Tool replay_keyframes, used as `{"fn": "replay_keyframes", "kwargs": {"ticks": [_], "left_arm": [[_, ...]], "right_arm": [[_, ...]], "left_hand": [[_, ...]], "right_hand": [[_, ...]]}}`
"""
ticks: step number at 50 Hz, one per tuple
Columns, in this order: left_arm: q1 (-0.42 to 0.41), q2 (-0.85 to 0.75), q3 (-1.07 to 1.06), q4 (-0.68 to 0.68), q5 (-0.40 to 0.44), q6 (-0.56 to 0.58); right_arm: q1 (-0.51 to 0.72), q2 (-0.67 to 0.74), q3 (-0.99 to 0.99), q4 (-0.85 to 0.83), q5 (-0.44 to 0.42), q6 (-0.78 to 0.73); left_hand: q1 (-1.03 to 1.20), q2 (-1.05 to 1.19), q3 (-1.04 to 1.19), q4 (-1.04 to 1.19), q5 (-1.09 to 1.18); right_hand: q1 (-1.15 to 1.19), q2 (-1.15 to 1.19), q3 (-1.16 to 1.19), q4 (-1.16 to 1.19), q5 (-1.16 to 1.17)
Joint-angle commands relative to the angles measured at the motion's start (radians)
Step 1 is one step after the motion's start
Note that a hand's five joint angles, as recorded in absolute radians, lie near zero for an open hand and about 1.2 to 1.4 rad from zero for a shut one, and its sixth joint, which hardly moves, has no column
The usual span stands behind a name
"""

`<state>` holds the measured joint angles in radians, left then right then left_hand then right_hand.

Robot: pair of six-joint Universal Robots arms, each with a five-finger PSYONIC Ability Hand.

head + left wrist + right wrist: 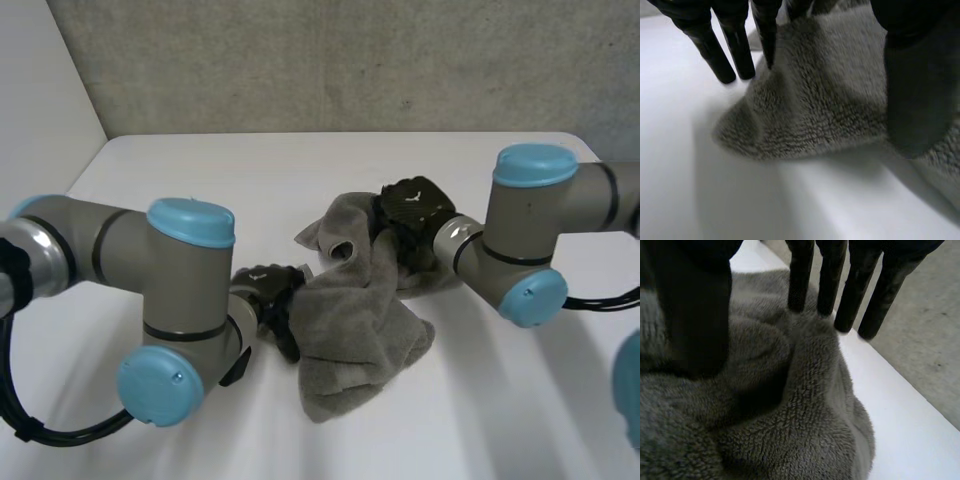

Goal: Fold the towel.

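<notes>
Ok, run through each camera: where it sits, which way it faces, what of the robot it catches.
Head view: between and behind the arms, looking down at the white table; both arms, left hand, right hand and grey towel.
Left wrist view: on the left wrist, looking along the palm; own hand at the towel's edge.
Right wrist view: on the right wrist, along the palm; own hand on bunched towel.
Shared: all three show the towel.

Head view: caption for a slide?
Crumpled towel on the table, left hand at one side, right hand at the other.
</notes>
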<state>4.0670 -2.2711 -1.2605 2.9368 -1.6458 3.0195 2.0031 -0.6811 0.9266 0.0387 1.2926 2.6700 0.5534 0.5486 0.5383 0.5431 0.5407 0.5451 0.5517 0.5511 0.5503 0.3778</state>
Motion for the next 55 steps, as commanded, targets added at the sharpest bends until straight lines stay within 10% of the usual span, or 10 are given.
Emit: {"fn": "replay_keyframes", "kwargs": {"ticks": [1, 7, 22, 36, 41, 55], "left_arm": [[-0.007, -0.004, 0.010, 0.001, -0.003, -0.004], [-0.039, 0.041, 0.012, 0.001, -0.058, -0.002], [-0.033, 0.265, -0.097, -0.004, -0.108, 0.015], [-0.016, 0.389, -0.226, -0.001, -0.106, 0.156], [0.006, 0.395, -0.244, 0.001, -0.106, 0.197], [0.006, 0.397, -0.300, 0.001, -0.106, 0.202]], "right_arm": [[-0.003, 0.101, -0.098, 0.010, -0.006, -0.051], [-0.014, 0.144, -0.123, 0.021, 0.036, -0.065], [-0.101, -0.336, 0.342, 0.043, 0.109, -0.071], [-0.199, -0.732, 0.781, 0.606, -0.107, -0.404], [-0.214, -0.853, 0.663, 0.632, -0.286, -0.267], [-0.144, -0.604, 0.380, 0.486, -0.228, -0.016]], "left_hand": [[0.412, 0.417, 0.427, 0.422, 0.250], [0.843, 0.848, 0.858, 0.853, 0.681], [0.843, 0.848, 0.858, 0.853, 0.681], [0.843, 0.848, 0.858, 0.853, 0.681], [0.843, 0.848, 0.858, 0.853, 0.681], [0.764, 0.769, 0.779, 0.774, 0.602]], "right_hand": [[0.285, 0.278, 0.279, 0.279, 0.277], [0.850, 0.843, 0.844, 0.845, 0.843], [0.851, 0.845, 0.845, 0.846, 0.844], [0.851, 0.845, 0.845, 0.846, 0.844], [-0.255, -0.262, -0.261, -0.260, -0.262], [-0.371, -0.377, -0.377, -0.376, -0.378]]}}
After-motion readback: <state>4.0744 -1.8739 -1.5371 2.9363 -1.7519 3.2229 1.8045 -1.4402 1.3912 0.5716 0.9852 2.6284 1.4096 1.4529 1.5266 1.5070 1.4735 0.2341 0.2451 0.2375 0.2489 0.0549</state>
